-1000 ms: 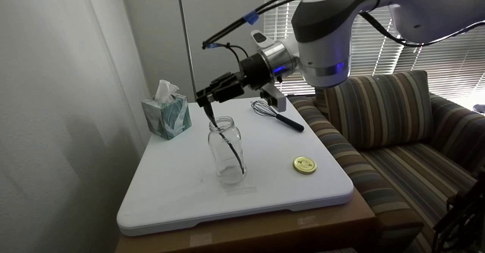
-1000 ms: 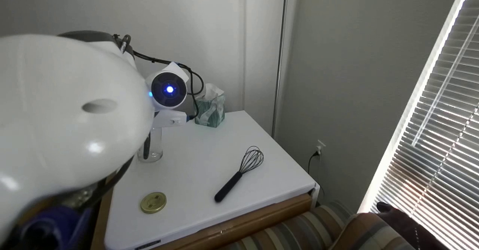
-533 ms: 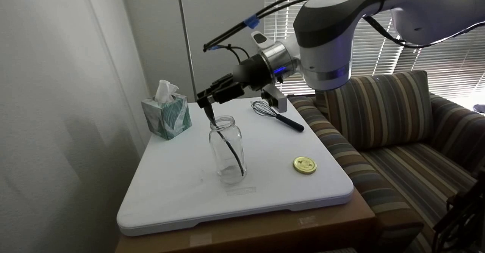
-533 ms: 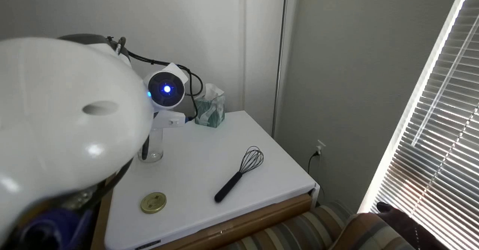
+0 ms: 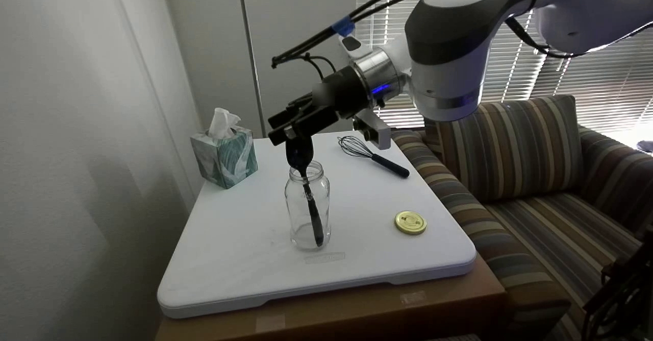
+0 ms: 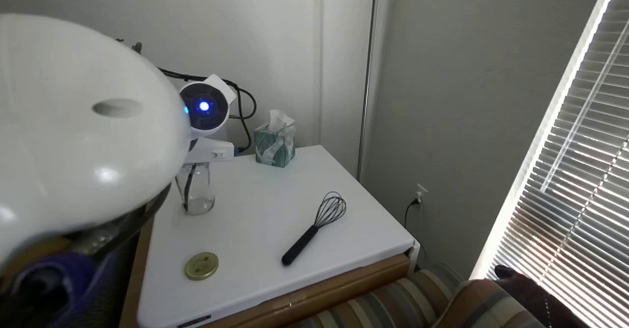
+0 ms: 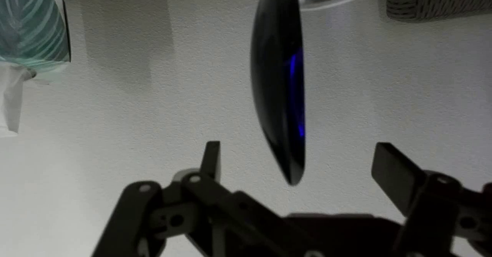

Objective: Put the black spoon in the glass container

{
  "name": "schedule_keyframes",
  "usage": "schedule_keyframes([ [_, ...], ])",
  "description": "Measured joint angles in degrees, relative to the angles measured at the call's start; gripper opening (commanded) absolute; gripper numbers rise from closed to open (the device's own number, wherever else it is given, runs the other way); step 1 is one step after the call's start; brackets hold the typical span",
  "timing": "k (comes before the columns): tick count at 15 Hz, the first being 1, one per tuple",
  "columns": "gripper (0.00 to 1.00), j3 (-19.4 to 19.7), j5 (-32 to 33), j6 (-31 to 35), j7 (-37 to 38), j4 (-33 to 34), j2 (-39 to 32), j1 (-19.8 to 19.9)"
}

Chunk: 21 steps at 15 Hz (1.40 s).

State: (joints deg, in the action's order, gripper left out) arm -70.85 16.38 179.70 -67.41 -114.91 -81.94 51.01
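"White surface (image 5: 229,239) under the jar (image 5: 297,205), blinds (image 5: 586,83) far behind it, a striped armchair (image 5: 530,218) well off to its right in an exterior view. What's in the jar?"

"The spoon (image 5: 308,192), tilted, handle down: its tip is near the jar's bottom, and the bowl stands up out of the jar's mouth."

"And the jaws?"

"Spread wide, just above the jar. From the wrist view, the spoon's bowl shows between them, with wall (image 7: 338,95) visible on both sides of it."

"What else shares the surface?"

"Going by an exterior view, a disc (image 5: 410,222) lies flat to the right of the jar, apart from it. A whisk (image 5: 377,158) lies behind the jar, also to its right. A tissue box (image 5: 227,160) stands behind the jar, to its left."

"Is the jar covered at all?"

"Partly: in an exterior view the arm (image 6: 93,122) hides its mouth, though the spoon's handle shows through the glass."
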Motion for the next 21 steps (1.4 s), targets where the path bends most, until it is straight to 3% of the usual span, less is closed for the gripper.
schedule_keyframes([
  [8,1.00,0.37,0.90,-0.58,7.09,-0.71,7.74,0.71],
  [14,1.00,0.41,0.87,-4.34,17.76,-0.05,21.61,-1.48],
  [17,1.00,0.50,-0.65,-12.44,25.91,3.09,30.55,-4.35],
  [21,1.00,2.25,-6.54,-30.24,31.23,11.08,39.01,-8.40],
])
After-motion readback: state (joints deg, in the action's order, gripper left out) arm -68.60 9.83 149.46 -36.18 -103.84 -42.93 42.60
